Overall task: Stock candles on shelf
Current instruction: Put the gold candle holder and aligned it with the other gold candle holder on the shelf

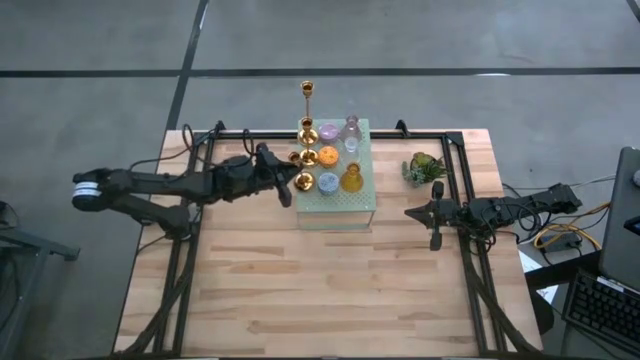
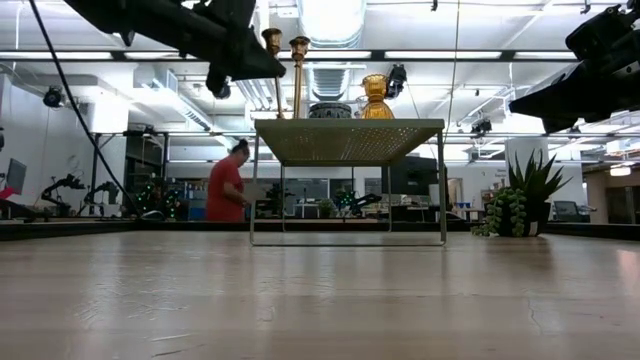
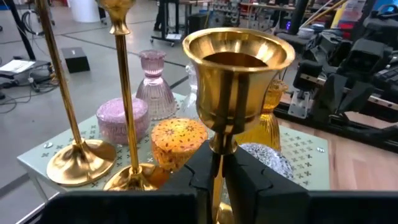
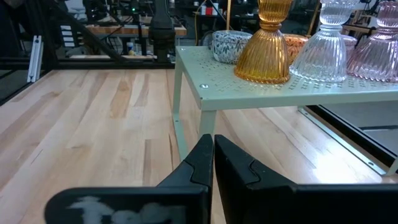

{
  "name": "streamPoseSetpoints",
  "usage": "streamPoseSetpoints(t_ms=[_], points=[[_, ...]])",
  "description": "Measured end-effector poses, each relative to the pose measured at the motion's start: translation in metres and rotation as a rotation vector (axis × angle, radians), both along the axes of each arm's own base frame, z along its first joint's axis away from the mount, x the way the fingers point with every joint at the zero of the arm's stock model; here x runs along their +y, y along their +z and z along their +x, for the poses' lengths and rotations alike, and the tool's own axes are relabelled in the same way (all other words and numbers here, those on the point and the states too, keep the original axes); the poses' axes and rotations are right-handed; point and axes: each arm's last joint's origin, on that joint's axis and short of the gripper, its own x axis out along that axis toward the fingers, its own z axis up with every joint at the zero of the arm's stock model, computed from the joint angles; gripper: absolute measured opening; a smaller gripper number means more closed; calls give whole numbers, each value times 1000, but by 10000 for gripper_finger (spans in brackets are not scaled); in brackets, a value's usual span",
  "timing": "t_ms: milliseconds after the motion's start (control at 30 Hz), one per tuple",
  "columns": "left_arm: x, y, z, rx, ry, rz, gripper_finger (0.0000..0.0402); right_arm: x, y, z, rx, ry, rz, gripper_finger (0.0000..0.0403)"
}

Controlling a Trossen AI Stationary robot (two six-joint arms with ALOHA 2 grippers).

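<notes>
- Pale mint-green perforated metal shelf (image 1: 337, 202): stands at the far centre of the light wooden table (image 1: 320, 290), inside the black metal frame (image 1: 460, 170) that runs round the tabletop.
- Candles on the shelf's mesh top: an orange patterned round candle (image 3: 176, 142), a lilac glittery jar candle (image 3: 122, 119), a mauve-pink ribbed glass holder (image 3: 155, 84), a clear ribbed glass holder (image 4: 322, 50), an amber ribbed glass holder (image 4: 266, 53) and a pale blue speckled round candle (image 1: 328, 182).
- Two tall brass candlesticks (image 3: 81, 158): their round bases rest at the shelf's left edge.
- Left gripper (image 1: 292, 186): just left of the shelf, above its top, fingers closed on the stem of a brass goblet-shaped candle holder (image 3: 237, 68), held upright.
- Right gripper (image 1: 432, 218): well to the right of the shelf, over the table, fingers (image 4: 200, 163) pressed together with nothing between them.
- Small green potted plant (image 1: 423, 167): on the table to the right of the shelf, far side.
- Person in a red top (image 2: 226, 185): in the room beyond the table.
</notes>
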Motion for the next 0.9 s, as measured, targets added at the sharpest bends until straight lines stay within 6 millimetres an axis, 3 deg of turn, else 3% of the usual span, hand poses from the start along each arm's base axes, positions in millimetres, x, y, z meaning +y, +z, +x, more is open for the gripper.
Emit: streamPoseSetpoints(t_ms=[600,900], points=[[4,-2,25,-1,-5,14,32,0,0,0,0,0,1,8],[4,-3,25,2,-4,8,33,0,0,0,0,0,0,8]])
